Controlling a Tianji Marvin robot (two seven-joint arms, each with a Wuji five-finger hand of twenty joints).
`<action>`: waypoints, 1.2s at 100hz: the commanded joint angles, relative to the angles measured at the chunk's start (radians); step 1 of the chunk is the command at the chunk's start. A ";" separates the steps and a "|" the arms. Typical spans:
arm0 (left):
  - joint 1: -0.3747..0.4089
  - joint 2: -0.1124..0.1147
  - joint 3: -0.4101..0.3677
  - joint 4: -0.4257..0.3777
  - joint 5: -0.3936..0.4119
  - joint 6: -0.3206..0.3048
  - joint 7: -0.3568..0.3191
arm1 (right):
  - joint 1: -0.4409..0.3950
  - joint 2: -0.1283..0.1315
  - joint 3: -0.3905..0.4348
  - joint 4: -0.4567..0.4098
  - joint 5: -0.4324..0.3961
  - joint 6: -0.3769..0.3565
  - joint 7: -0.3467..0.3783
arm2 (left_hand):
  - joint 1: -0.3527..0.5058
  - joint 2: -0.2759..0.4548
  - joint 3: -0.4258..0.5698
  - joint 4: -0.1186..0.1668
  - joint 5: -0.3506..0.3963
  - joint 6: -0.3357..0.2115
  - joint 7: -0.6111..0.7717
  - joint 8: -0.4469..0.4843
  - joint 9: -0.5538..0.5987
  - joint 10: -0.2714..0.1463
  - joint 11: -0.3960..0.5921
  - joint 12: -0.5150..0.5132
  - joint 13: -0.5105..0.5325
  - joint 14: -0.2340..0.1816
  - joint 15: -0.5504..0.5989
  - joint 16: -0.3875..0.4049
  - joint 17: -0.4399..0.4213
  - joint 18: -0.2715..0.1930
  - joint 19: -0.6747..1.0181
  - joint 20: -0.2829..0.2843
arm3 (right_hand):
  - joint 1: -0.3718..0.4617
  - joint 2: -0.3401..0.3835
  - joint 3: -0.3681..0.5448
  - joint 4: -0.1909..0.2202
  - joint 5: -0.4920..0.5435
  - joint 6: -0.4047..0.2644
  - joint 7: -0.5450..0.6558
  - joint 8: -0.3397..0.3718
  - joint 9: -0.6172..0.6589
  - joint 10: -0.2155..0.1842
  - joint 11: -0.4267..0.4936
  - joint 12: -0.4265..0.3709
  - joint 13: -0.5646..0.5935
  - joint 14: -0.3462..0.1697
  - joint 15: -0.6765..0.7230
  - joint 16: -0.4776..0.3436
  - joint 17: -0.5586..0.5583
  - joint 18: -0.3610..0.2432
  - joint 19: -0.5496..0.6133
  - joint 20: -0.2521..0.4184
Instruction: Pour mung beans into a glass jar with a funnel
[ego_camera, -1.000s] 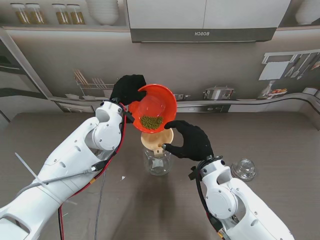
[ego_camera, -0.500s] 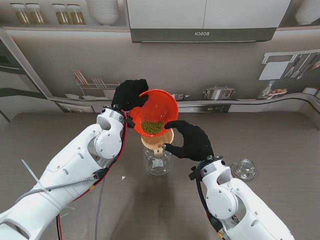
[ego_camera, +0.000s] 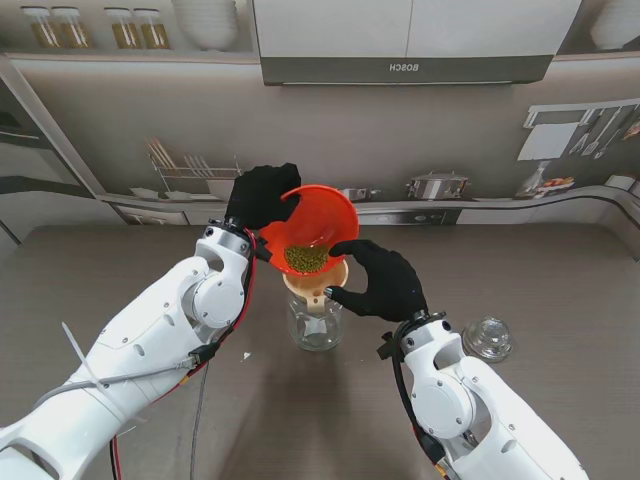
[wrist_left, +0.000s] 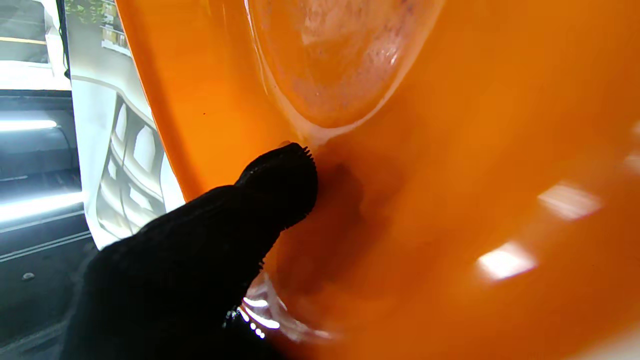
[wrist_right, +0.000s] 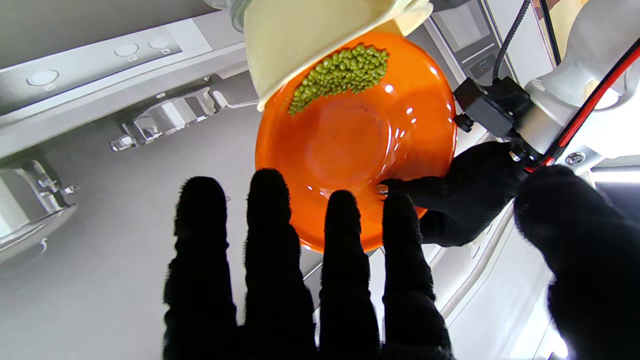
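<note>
Stand view: mung beans (ego_camera: 305, 258) are lying heaped at the low lip of a tilted orange bowl (ego_camera: 318, 215), just over the cream funnel (ego_camera: 316, 281) sitting in the glass jar (ego_camera: 316, 325) mid-desk (ego_camera: 120, 270). Left robot hand (ego_camera: 262, 194) is gripping the bowl's far rim. Right robot hand (ego_camera: 385, 281) is held open near the funnel's edge. A glass lid (ego_camera: 487, 338) is lying well to the right.

Stand cam sits above my shoulders, looking down toward 12 o'clock. Left wrist cam is pressed close against the orange bowl (wrist_left: 450, 175). Right wrist cam looks along its fingers (wrist_right: 280, 240). All three share that bowl.
</note>
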 joint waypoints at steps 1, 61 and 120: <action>-0.004 -0.004 0.000 -0.004 0.010 -0.008 -0.001 | -0.003 -0.004 -0.003 -0.003 -0.002 -0.001 0.011 | 0.051 0.038 0.125 0.010 0.032 -0.087 0.102 0.014 0.048 0.002 0.020 0.007 0.020 -0.014 0.034 -0.016 0.033 -0.040 0.035 -0.014 | -0.036 0.010 -0.009 0.016 -0.017 -0.010 -0.007 -0.007 -0.014 -0.021 -0.002 -0.004 0.009 -0.015 -0.003 -0.016 0.001 0.012 -0.007 -0.010; -0.024 0.000 0.026 0.034 0.094 -0.059 0.106 | -0.002 -0.004 -0.003 -0.001 -0.006 0.003 0.006 | 0.048 0.042 0.126 0.004 0.020 -0.091 0.116 0.003 0.045 -0.002 0.020 0.008 0.021 -0.023 0.029 -0.018 0.031 -0.052 0.031 -0.018 | -0.036 0.009 -0.004 0.015 -0.018 -0.009 -0.005 -0.009 -0.014 -0.022 -0.001 -0.005 0.014 -0.015 -0.001 -0.015 0.003 0.012 -0.005 -0.012; -0.026 0.023 0.035 0.014 0.189 -0.085 0.152 | -0.003 -0.004 -0.001 -0.003 -0.007 0.005 0.007 | 0.045 0.045 0.124 0.001 0.011 -0.096 0.132 -0.011 0.040 -0.006 0.021 0.011 0.021 -0.030 0.029 -0.020 0.033 -0.062 0.032 -0.024 | -0.038 0.010 -0.003 0.014 -0.018 -0.010 -0.003 -0.010 -0.013 -0.023 0.000 -0.005 0.016 -0.015 0.000 -0.015 0.003 0.012 -0.003 -0.014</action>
